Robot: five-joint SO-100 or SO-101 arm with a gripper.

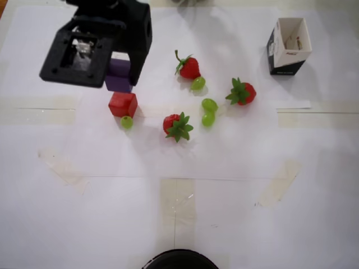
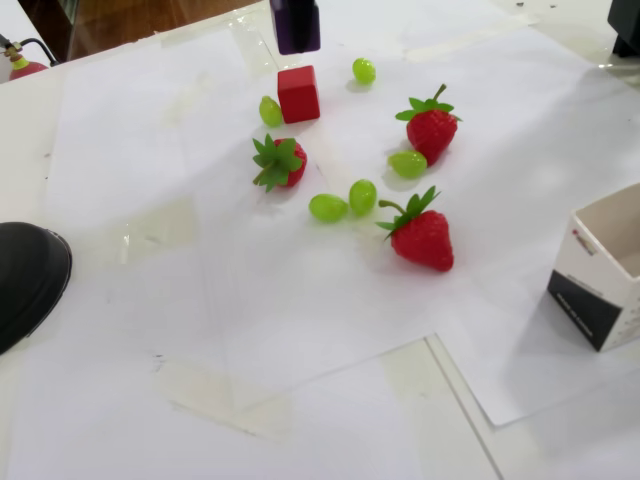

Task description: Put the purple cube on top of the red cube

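The purple cube (image 1: 119, 78) is between my gripper's black fingers, under the arm's black body at the upper left of the overhead view. My gripper (image 1: 119, 70) is shut on it. In the fixed view the purple cube (image 2: 296, 30) hangs at the top edge, with dark fingers at both its sides, and my gripper (image 2: 296, 15) is mostly cut off. The red cube (image 1: 123, 104) sits on the white paper just in front of the purple one, apart from it. It also shows in the fixed view (image 2: 298, 93).
A green grape (image 1: 127, 121) lies against the red cube. Three strawberries (image 1: 189, 67) (image 1: 242, 93) (image 1: 177, 125) and more grapes (image 1: 209, 104) lie to the right. An open white-and-black box (image 1: 289, 45) stands at the far right. A black round object (image 2: 25, 280) sits at the table's edge.
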